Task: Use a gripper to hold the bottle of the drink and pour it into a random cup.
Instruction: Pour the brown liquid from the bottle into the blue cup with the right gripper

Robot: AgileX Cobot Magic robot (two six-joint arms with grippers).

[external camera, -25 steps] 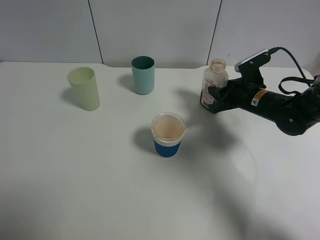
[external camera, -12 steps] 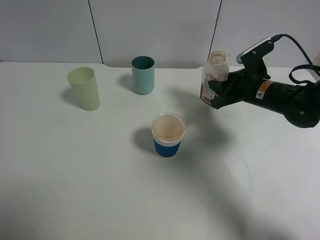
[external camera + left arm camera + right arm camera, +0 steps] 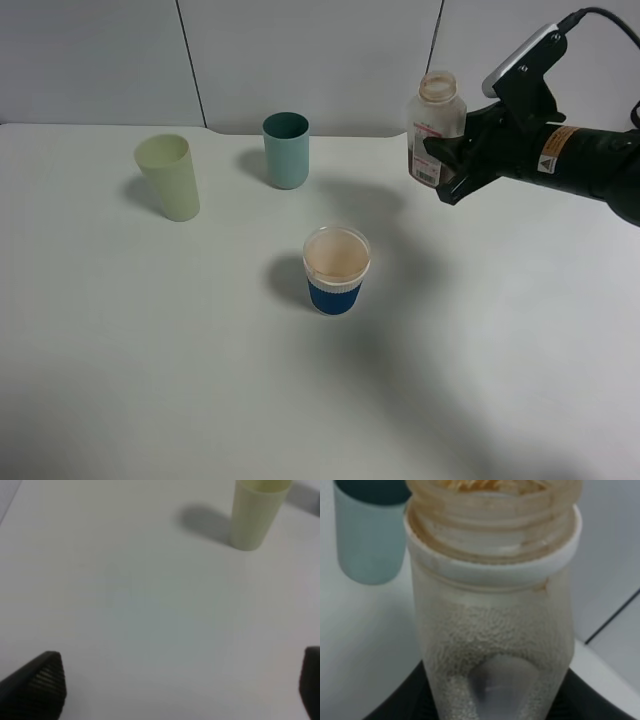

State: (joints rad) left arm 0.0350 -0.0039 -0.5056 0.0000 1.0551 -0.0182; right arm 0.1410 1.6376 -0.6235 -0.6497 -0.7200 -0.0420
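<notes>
Pale tumbler (image 3: 255, 517) — left gripper (image 3: 177, 682) spread

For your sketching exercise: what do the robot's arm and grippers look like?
The right arm is black and rounded, with a small yellow-orange label, a grey-topped block and a black cable. The left gripper's fingertips are dark and ribbed.

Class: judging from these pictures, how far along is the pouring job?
Done: the right claw is shut on the uncapped bottle. In hand: it holds the bottle upright, off to one side of the blue-banded cup. Left: carry it over that cup and tip. The cup's inside looks brownish; whether that is drink, I cannot tell.
</notes>
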